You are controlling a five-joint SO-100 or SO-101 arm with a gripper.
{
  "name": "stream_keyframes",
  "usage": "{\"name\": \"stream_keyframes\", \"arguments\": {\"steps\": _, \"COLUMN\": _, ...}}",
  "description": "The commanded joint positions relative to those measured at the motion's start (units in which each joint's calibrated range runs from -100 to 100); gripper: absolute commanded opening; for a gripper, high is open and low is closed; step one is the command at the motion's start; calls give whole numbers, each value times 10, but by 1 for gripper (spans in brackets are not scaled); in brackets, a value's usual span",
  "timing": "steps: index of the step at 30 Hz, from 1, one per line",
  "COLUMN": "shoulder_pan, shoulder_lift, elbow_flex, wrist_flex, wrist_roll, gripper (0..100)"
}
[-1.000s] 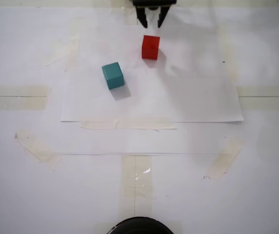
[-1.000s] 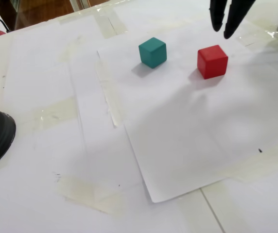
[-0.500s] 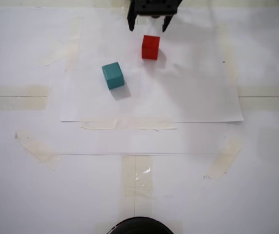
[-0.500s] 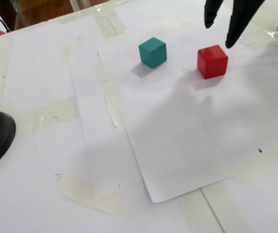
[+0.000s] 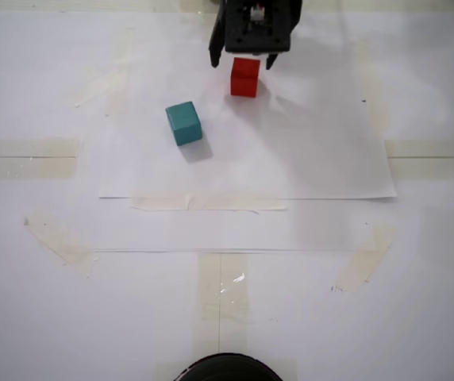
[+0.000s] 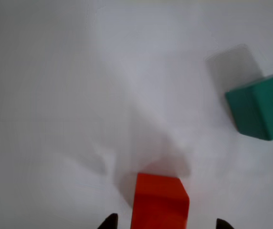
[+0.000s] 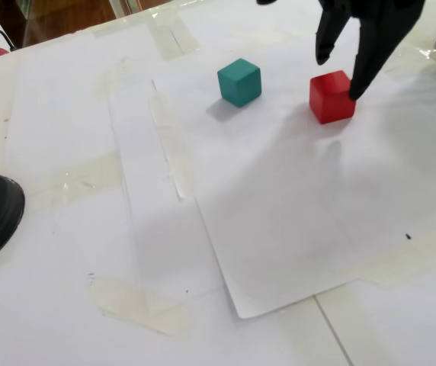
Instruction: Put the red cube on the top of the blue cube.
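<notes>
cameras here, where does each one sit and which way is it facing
A fixed view: high above the table, looking straight down; the tool enters from the top edge, over the red cube, with the teal cube to its left.
Wrist view: on the arm, looking down past the tool tips at the red cube.
Another fixed view: raised above the table's side, looking down at a slant; the tool straddles the red cube.
All three share both cubes.

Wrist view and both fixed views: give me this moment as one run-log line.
hand: open, straddling small matte red cube | red cube: on paper, ungrasped | small matte teal cube: apart, bare top | stack: not done
</notes>
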Motion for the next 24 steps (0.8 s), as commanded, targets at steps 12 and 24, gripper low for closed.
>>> {"name": "stream_keyframes", "arguments": {"steps": 12, "shoulder_pan": 3, "shoulder_lift": 31, "elbow_flex": 23, "wrist_flex": -54, "wrist_roll": -1, "gripper": 29}}
{"name": "stream_keyframes", "arguments": {"steps": 24, "shoulder_pan": 4, "shoulder_lift": 37, "elbow_flex": 45, "wrist_flex": -79, "wrist_roll": -3, "gripper": 27}}
